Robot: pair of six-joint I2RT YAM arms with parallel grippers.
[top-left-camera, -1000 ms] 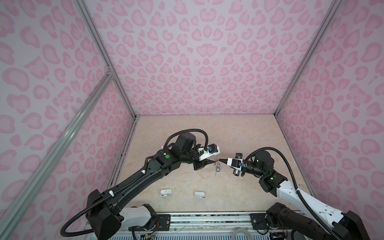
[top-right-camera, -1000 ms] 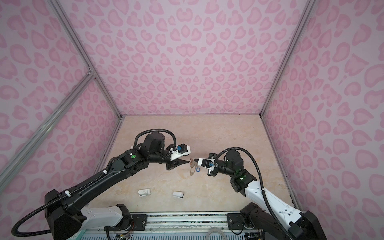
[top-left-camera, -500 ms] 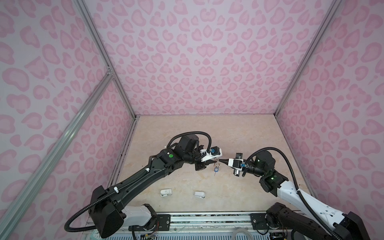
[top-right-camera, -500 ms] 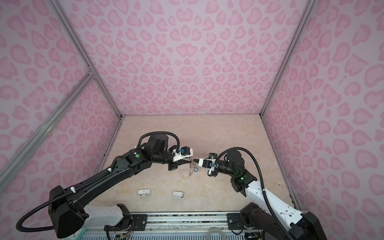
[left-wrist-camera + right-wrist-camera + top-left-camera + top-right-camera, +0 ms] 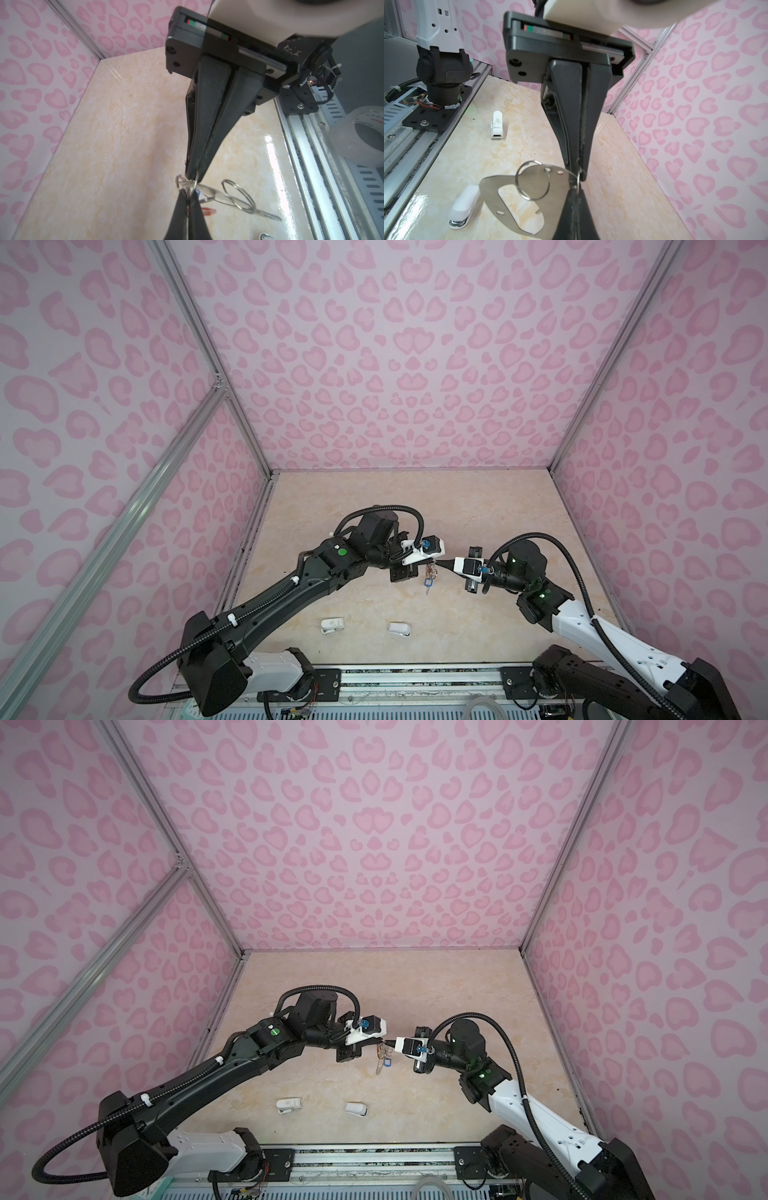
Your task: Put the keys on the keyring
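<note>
Two tools, left tool (image 5: 192, 178) and right tool (image 5: 579, 176), are pinching fully shut on a wire ring (image 5: 180, 181) of the keyring (image 5: 489, 186) above the worktop (image 5: 374, 506); uneven pulling is risking a slip, dropping the dangling keys (image 5: 428, 581).

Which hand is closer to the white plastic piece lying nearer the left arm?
Left, narrowly. Both hands meet at the keyring, raised beyond the piece: left hand on the piece's side, right hand on the far side.

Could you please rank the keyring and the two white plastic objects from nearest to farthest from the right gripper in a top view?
1. The keyring, pinched in the right gripper, mid-table.
2. The white object nearer the middle, by the front edge.
3. The white object farther left, same edge.
</note>
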